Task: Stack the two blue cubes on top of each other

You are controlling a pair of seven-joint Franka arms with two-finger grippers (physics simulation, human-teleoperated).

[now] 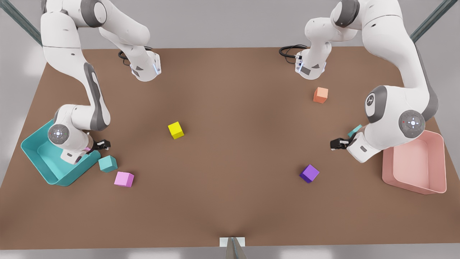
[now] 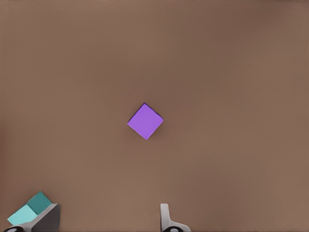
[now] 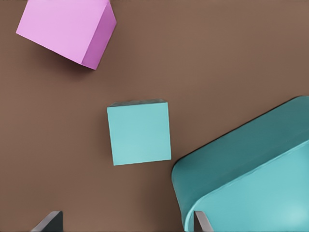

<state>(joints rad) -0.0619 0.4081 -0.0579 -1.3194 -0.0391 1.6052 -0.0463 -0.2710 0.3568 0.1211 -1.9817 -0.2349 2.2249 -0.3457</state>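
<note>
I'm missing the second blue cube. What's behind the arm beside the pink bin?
A teal cube pokes out from behind that arm, near the left tool. Only one corner shows; the arm covers the rest.

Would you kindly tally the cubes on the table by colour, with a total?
Teal matte cubes: 2
Yellow cube: 1
Orange cube: 1
Pink cube: 1
Dark purple cube: 1
Total: 6

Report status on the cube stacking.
Left tool open, beside one teal cube. Right tool open, near other teal cube. Not stacked. Pink cube close by.
</note>
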